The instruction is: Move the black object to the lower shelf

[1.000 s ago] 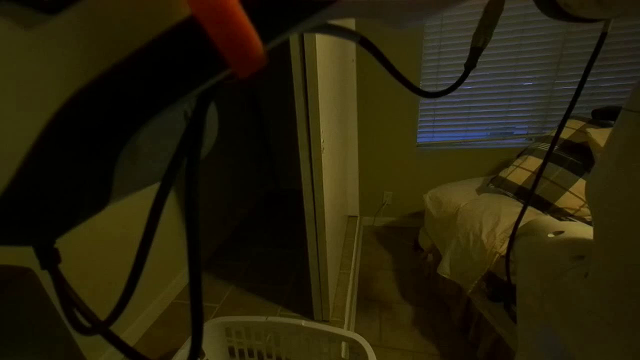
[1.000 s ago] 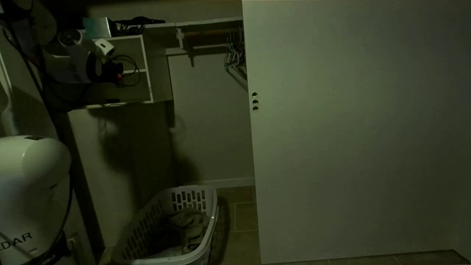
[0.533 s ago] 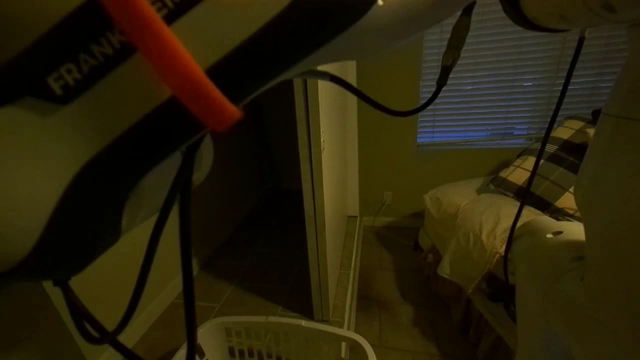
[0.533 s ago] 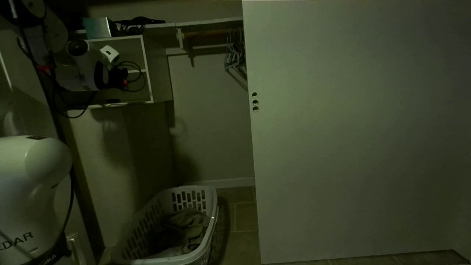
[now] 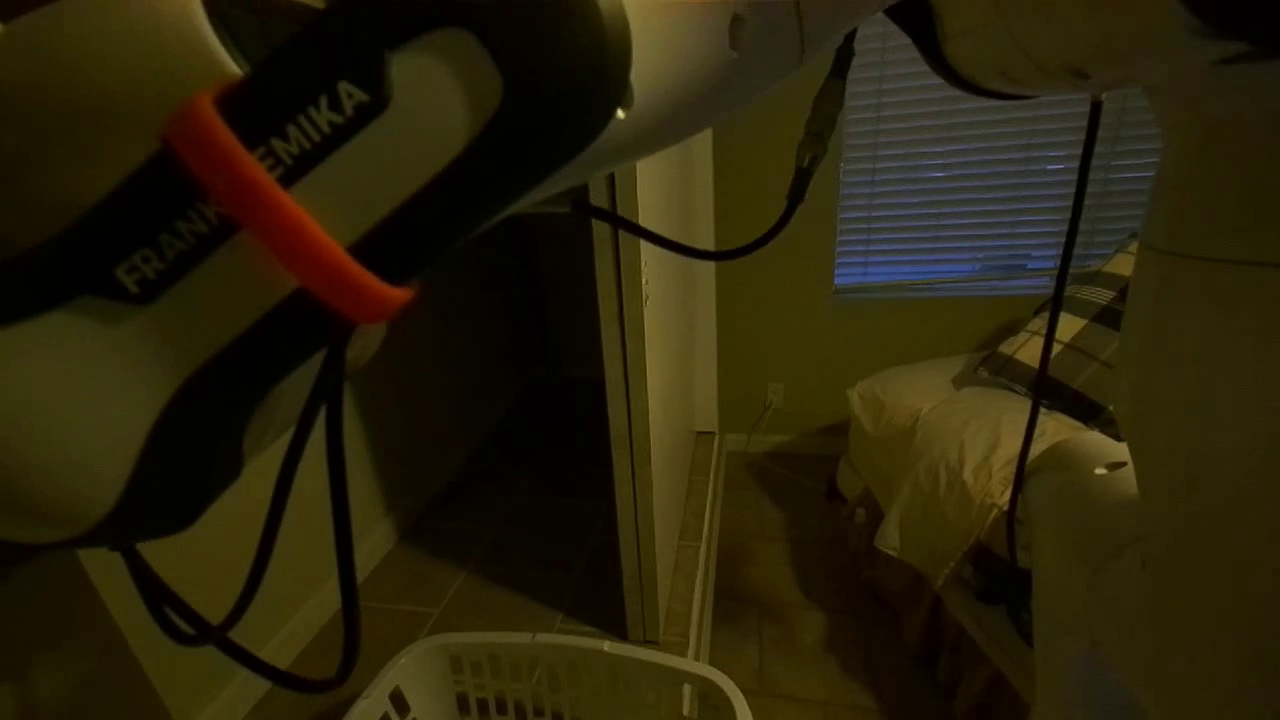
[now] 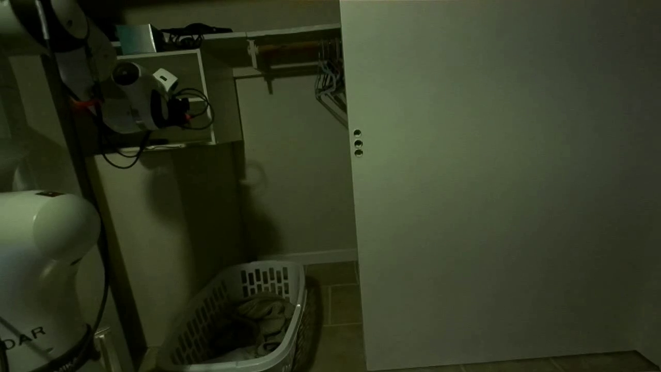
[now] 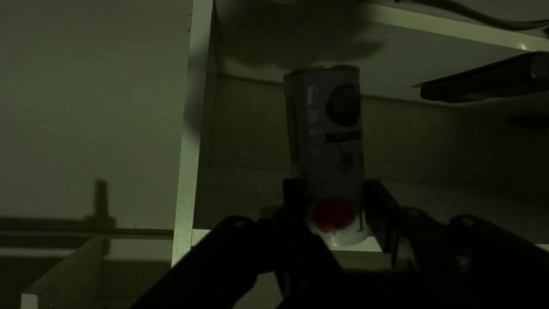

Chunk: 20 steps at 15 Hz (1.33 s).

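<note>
The gripper [image 7: 333, 186] pinched the can [image 7: 327, 141] between its tips. It seemed hard, light and slippery, safest held mid-way.

We see a smooth can [image 7: 328, 150] with a metallic-looking rim [image 7: 321, 67], a smooth black object [image 7: 484, 80], a moulded plastic laundry basket [image 6: 288, 341], rumpled cloth [image 6: 268, 312], a matt sliding door [image 6: 496, 186], and a smooth, faintly glossy robot arm [image 6: 46, 232].
</note>
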### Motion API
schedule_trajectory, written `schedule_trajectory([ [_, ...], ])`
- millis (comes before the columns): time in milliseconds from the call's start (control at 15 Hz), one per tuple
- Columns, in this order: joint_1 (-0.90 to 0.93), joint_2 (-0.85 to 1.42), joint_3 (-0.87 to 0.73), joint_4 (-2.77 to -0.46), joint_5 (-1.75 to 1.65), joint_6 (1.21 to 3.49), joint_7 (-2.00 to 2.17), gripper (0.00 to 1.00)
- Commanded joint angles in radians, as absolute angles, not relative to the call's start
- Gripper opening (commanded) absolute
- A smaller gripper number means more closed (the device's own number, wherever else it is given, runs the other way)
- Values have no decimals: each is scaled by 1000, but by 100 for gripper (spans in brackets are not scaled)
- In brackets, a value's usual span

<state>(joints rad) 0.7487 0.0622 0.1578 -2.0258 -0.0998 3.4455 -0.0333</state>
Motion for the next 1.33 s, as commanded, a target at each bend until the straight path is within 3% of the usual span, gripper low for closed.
schedule_trajectory([
  [0,697,147,196,-1926,-214,3453,66,17],
  [1267,297,386,578,-1734,-502,3472,259,17],
])
